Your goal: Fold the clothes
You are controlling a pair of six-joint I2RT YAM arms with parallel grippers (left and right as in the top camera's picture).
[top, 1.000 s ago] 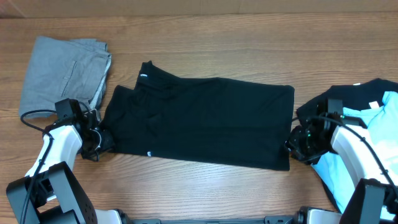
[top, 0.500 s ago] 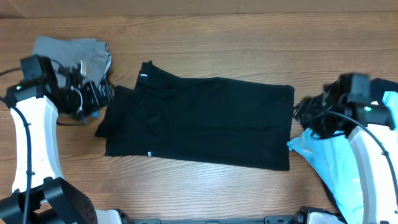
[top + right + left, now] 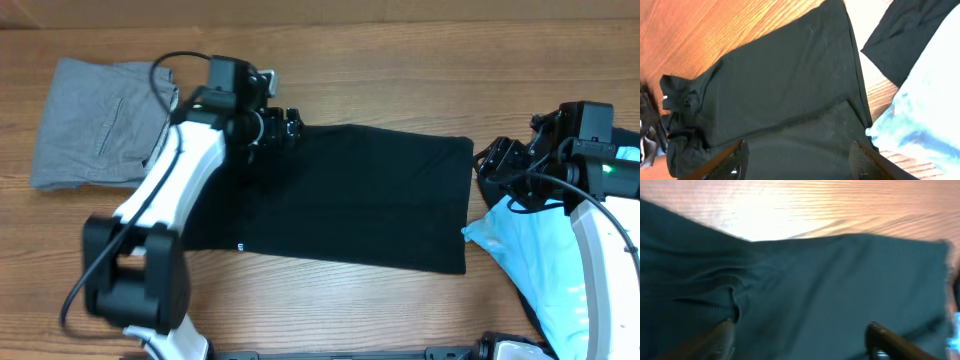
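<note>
Black T-shirt [image 3: 350, 205] spread flat mid-frame on the table [image 3: 400, 60]; both end effectors wide, nothing held.
Left end effector [image 3: 288, 126] over the shirt's upper-left edge. Right end effector [image 3: 497, 168] just off its right edge, by the light blue T-shirt [image 3: 545, 250] and another black garment [image 3: 905, 35]. Grey garment [image 3: 95, 120] lies upper left.

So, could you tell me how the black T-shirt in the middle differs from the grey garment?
The black T-shirt is larger, spread across the middle; the grey garment is smaller, at the left. The black T-shirt bears a small white label; the grey garment shows none. Both lie flat on the table.
</note>
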